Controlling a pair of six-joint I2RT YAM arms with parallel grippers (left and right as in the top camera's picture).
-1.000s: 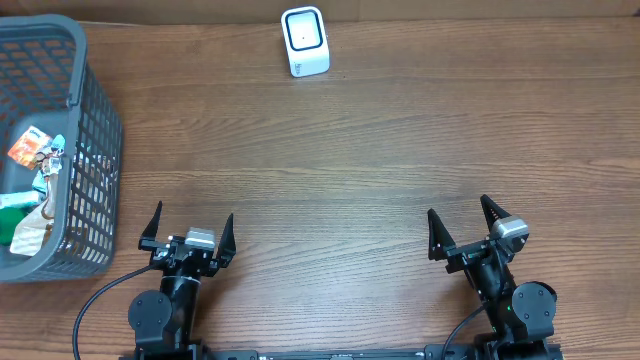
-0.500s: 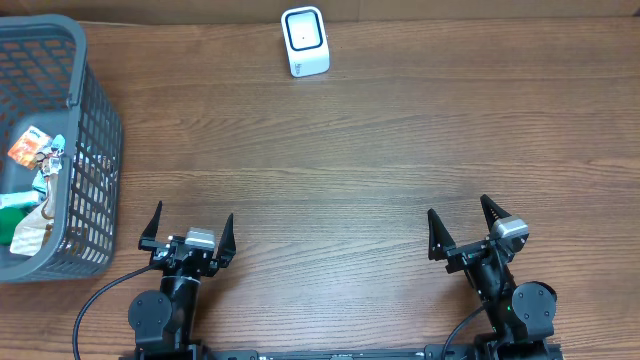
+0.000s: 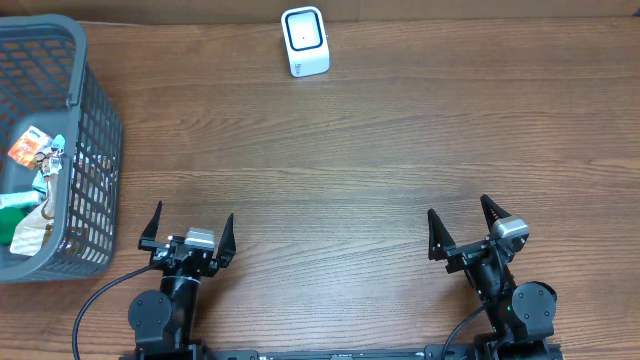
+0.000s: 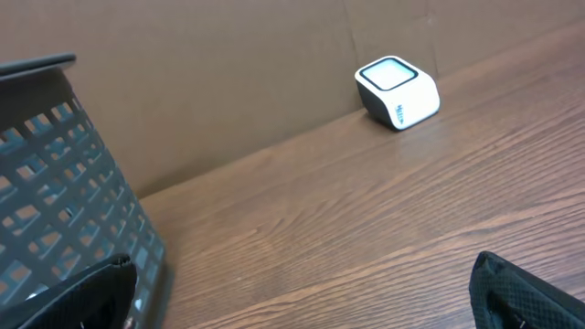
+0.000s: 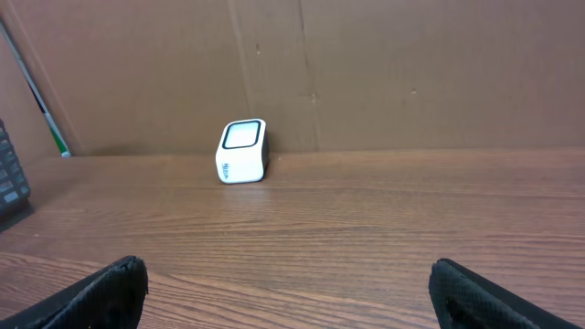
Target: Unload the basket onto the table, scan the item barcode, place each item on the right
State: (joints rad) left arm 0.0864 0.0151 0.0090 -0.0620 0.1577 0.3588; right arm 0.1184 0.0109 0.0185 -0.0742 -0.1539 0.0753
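A small white scanner with a dark window [image 3: 305, 41] stands at the far edge of the wooden table, also seen as the scanner [image 4: 397, 92] in the left wrist view and the scanner [image 5: 243, 152] in the right wrist view. Several packaged items [image 3: 32, 180] lie inside the grey mesh basket [image 3: 95, 140] at the left. My left gripper [image 3: 190, 232] rests open near the front edge, just right of the basket, with nothing between its fingers. At the front right my right gripper [image 3: 465, 228] is open too, holding nothing. No barcode is visible.
A brown cardboard wall [image 5: 366, 64] runs along the back of the table. The basket's wall [image 4: 64, 210] stands close on the left of my left gripper. A cable [image 3: 100, 295] trails from the left arm's base.
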